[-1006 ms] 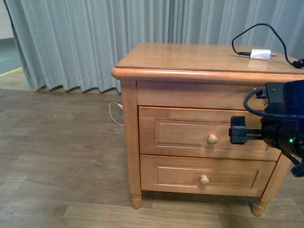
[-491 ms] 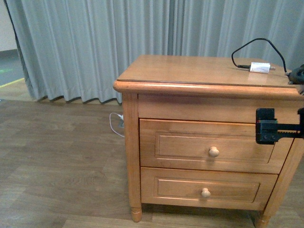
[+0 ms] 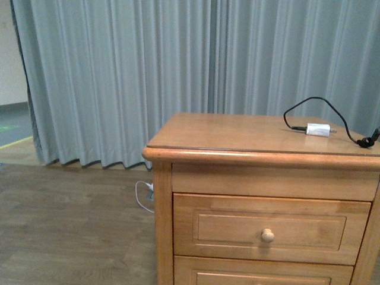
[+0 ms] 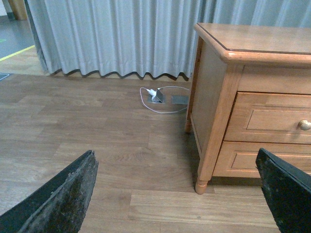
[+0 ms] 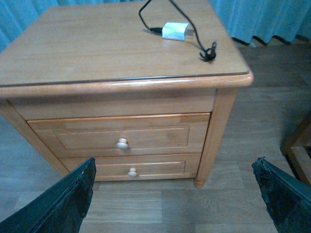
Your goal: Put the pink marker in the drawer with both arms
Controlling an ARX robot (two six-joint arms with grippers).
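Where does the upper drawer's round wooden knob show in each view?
Front view: round wooden knob low, right of centre.
Left wrist view: at the right edge.
Right wrist view: left of centre, above the lower knob.
Shared landmark: light-brown wooden nightstand.

A plug (image 3: 318, 129) with its cable (image 3: 309, 105) lies on the nightstand (image 3: 225, 133), above the closed drawer (image 3: 270, 228), curtain (image 3: 148, 71) behind

Grey pleated curtains (image 3: 178, 77) hung across the far side of the room, reaching down to a wood-plank floor (image 3: 65, 231). A light-brown wooden nightstand (image 3: 249, 145) stood to the right, near the curtains, with a white plug (image 3: 318, 129) and black cable (image 3: 320, 107) on its top. A white cord (image 4: 160, 94) lay looped on the floor by its far left leg.
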